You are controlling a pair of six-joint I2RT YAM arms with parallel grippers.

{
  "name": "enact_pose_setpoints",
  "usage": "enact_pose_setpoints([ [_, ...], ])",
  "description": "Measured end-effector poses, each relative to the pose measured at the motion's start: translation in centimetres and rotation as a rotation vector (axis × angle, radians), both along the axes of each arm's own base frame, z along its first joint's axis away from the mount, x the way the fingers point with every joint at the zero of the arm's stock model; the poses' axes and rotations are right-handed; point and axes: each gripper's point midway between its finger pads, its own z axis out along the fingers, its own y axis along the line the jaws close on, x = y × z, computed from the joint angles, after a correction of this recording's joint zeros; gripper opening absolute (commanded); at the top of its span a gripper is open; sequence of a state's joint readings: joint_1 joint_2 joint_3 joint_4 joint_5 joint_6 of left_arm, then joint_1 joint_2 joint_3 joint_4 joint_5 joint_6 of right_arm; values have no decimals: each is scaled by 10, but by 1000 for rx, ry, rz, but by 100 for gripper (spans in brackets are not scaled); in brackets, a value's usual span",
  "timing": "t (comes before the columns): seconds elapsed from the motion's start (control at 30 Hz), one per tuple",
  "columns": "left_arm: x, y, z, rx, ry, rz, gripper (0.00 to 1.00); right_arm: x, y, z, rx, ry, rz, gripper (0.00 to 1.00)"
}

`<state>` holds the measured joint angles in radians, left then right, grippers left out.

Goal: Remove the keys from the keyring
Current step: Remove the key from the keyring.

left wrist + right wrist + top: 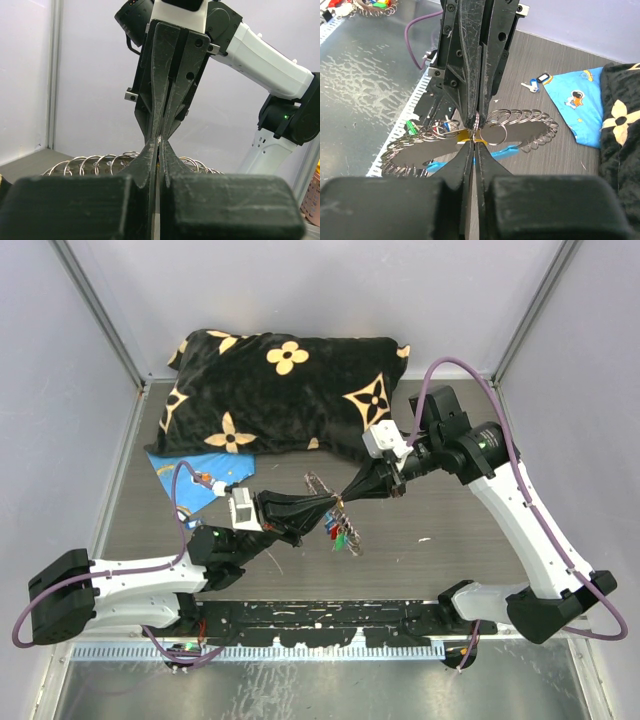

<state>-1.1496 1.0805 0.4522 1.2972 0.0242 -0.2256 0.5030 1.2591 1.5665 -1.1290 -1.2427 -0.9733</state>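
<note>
The keyring is nipped by the closed left end effector and the closed right end effector; the keys, at 6 o'clock, need working off.

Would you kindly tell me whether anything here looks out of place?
One small blue-tagged key lies alone beside the blue cloth, apart from the keyring that the left gripper and right gripper pinch tip to tip. Nothing looks spilled or damaged.

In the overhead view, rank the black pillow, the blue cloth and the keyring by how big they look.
1. black pillow
2. blue cloth, partly under the pillow
3. keyring, partly covered
</note>
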Motion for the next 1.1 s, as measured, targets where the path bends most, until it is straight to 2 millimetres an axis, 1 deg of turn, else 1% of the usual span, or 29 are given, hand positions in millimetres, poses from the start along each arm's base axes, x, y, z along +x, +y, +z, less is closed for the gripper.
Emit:
enact_pose_setpoints([
  [0.03, 0, 0, 0, -1, 0, 0, 0, 0, 0, 0, -1, -1, -1, 2],
  [0.07, 0, 0, 0, -1, 0, 1, 0, 0, 0, -1, -4, 2, -3, 1],
  [0.3, 2, 1, 0, -2, 2, 7, 0, 1, 0, -3, -9, 0, -4, 1],
  [0.57, 5, 0, -2, 2, 13, 20, 0, 2, 3, -20, -24, 24, 3, 1],
  [0.77, 7, 0, -3, 2, 16, 28, 0, 3, 3, -21, -22, 16, -1, 1],
  [0.87, 7, 0, -3, 2, 15, 29, 0, 3, 3, -20, -24, 14, -6, 17],
  [0.97, 8, 0, -3, 5, 13, 33, 0, 4, 1, -18, -22, 14, -18, 29],
  [1.1, 9, -1, -6, 18, 18, 35, 0, 4, -3, -12, -6, 15, -32, 31],
])
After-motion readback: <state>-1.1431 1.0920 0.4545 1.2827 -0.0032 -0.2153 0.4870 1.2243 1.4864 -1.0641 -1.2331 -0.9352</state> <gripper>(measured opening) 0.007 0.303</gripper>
